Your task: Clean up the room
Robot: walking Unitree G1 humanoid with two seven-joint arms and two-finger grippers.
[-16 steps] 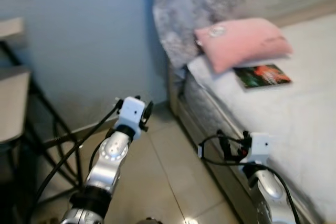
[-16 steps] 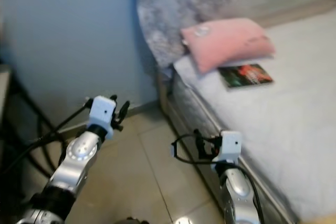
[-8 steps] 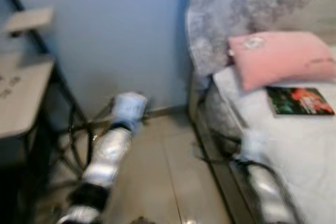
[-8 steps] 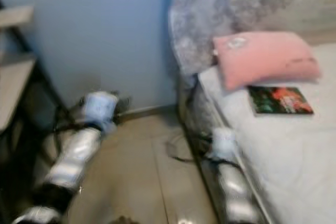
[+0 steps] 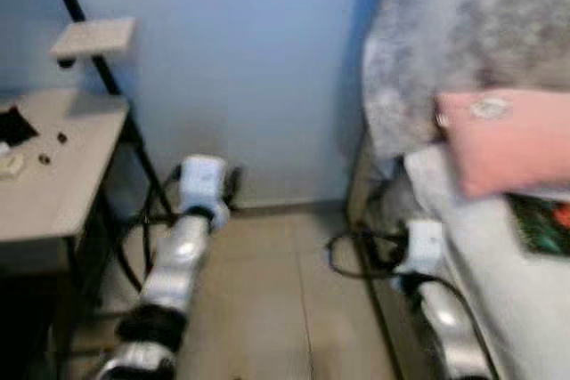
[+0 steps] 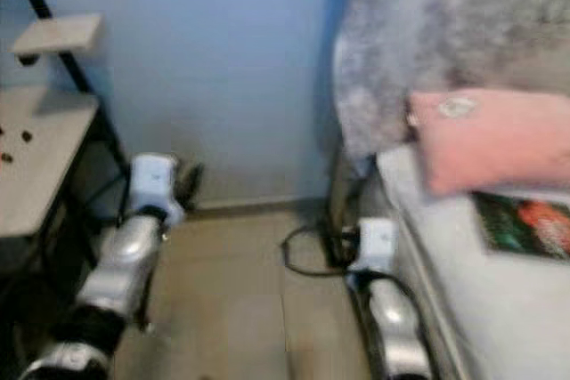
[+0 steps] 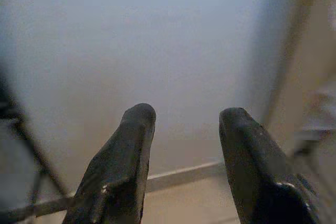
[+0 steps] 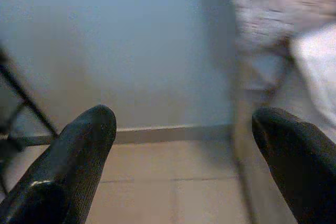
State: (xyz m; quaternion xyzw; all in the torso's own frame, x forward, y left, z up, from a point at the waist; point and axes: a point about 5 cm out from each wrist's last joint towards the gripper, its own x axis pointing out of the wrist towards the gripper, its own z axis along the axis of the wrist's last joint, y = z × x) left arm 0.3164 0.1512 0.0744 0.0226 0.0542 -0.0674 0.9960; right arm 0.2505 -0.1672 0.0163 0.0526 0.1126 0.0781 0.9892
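Observation:
A pink pillow (image 5: 508,135) lies at the head of the white bed (image 5: 534,309), with a dark green and red book (image 6: 525,224) just in front of it. My left arm (image 5: 189,242) and right arm (image 5: 436,304) are held out low over the tiled floor (image 5: 267,300), between the bed and a side table. In the left wrist view the left gripper (image 7: 186,116) is open and holds nothing, facing the blue wall. In the right wrist view the right gripper (image 8: 184,121) is wide open and holds nothing, facing the wall and the skirting board (image 8: 168,132).
A light side table (image 5: 53,193) with black legs stands at the left and carries a few small dark items (image 5: 13,126). A small shelf (image 5: 93,37) sits above it. A grey fuzzy cover (image 5: 463,42) hangs over the bed's head. The picture is blurred.
The whole picture has shifted right, so the camera has turned left: the side table has come into view and the bed has slid toward the right edge. Both grippers stay open.

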